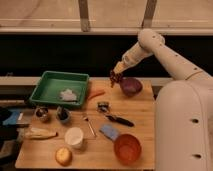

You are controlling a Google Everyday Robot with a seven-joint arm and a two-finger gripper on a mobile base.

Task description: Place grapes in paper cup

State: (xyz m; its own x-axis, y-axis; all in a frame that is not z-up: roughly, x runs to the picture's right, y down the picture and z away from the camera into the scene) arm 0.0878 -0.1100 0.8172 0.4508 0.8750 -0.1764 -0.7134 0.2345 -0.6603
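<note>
One arm point(165, 52) reaches from the right over the back of the bench point(145, 117), and its gripper point(117, 74) hangs in the air just left of the purple bowl point(132, 86). The fingers point(120, 69) are clamped on the grapes point(116, 79), a small dark red bunch that dangles below them, clear of the bench top and beside the bowl's left rim, not inside it.

The paper cup point(75, 137) stands upright near the front of the bench, well apart from the gripper and to its lower left. A fork point(90, 126) lies just right of the cup, and a blue sponge point(109, 132) lies beyond that. An orange bowl point(127, 148) sits at the front right, near the sponge. A round yellow fruit point(63, 156) rests at the front edge, just left of and below the cup.

A green tray point(42, 93) fills the back left corner, with something white and crumpled point(67, 94) in it. A carrot point(96, 93) lies against the tray's right side. Two metal cups point(42, 114) stand side by side in front of the tray, and a pale long item point(40, 133) lies in front of them; I cannot tell what it is. A black-handled tool point(119, 120) lies near the middle of the bench, with a small metal piece point(103, 106) just behind it.
</note>
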